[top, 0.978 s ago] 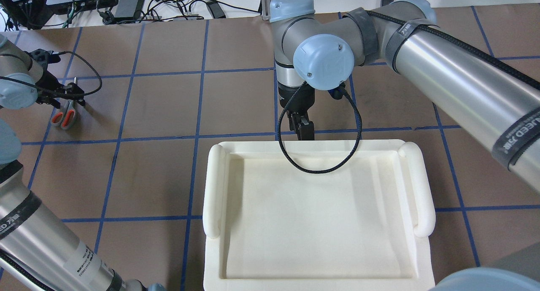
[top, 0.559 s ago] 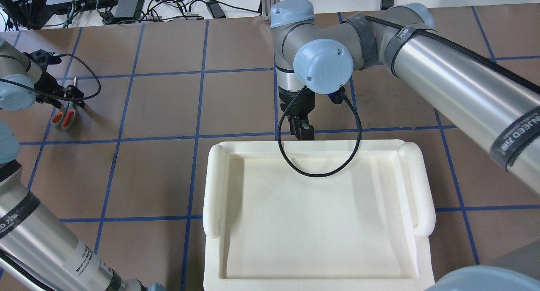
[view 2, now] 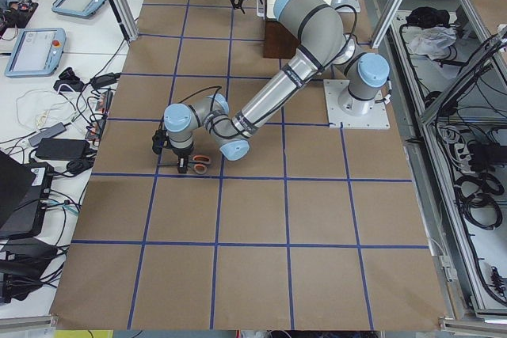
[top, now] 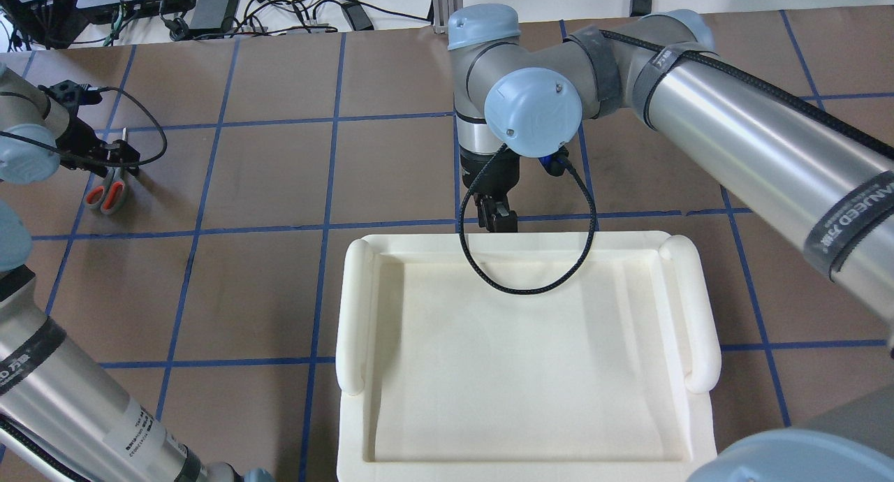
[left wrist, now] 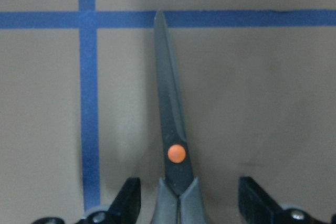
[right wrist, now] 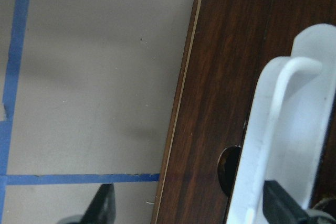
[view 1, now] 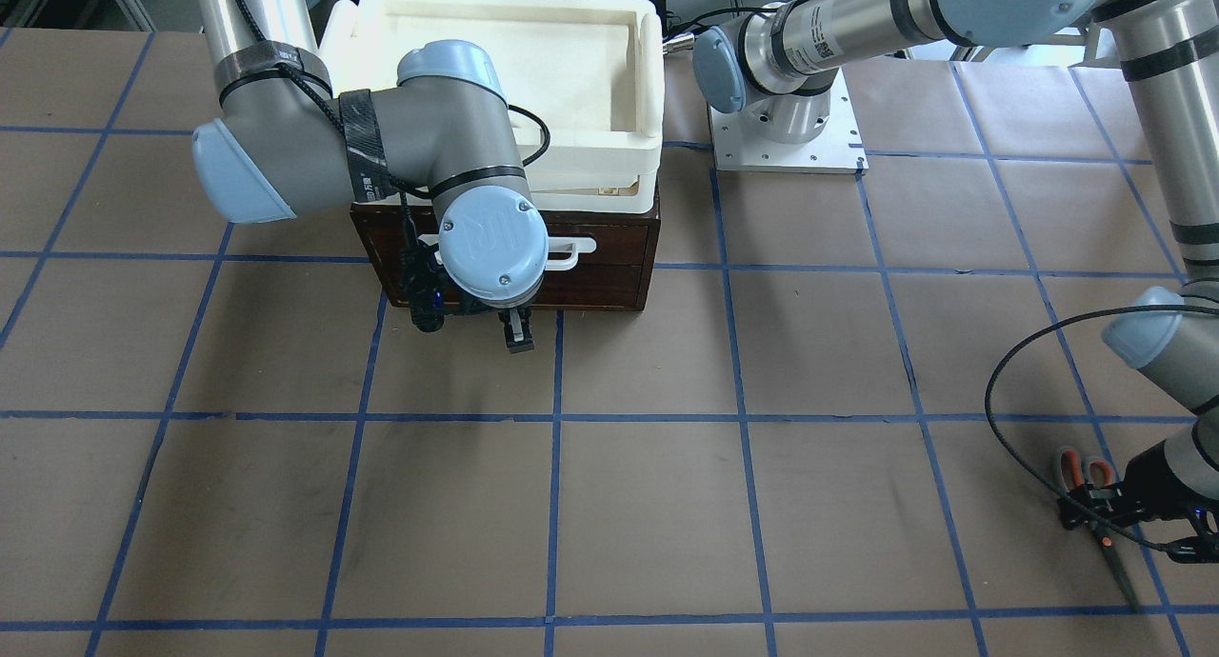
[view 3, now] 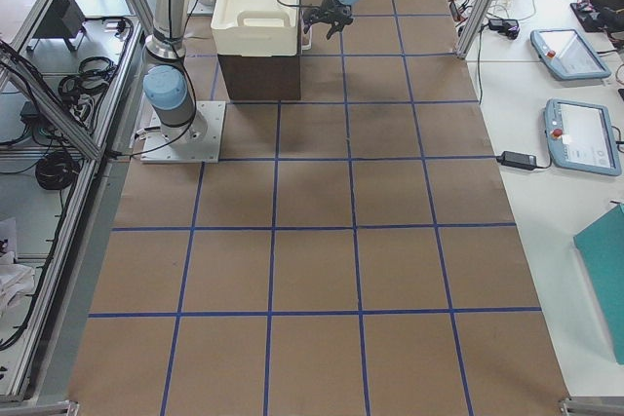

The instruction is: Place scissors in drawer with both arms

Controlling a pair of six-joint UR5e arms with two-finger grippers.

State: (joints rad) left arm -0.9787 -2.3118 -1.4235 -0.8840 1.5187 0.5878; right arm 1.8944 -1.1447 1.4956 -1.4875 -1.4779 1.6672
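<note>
The scissors [left wrist: 176, 129] lie flat on the table, blades shut and pointing away from the robot, orange handles [top: 105, 192] toward it. They also show at the front-facing view's lower right [view 1: 1107, 540]. My left gripper [left wrist: 186, 195] is open and low over them, one finger on each side just behind the orange pivot, not gripping. The dark brown drawer [view 1: 609, 257] with its white bar handle [right wrist: 283, 129] looks closed. My right gripper [right wrist: 194, 205] is open in front of the drawer [right wrist: 236, 77], one finger by the handle. It also shows in the overhead view [top: 497, 218].
A white foam tray [top: 353, 307] sits on top of the drawer cabinet [view 3: 258, 75]. A black cable loop [top: 531, 286] hangs from my right wrist over the tray's far edge. Cables and electronics [top: 209, 7] lie beyond the table's far edge.
My right wrist has shifted slightly left in front of the drawer. My left gripper has barely moved over the scissors, which lie where they were.
</note>
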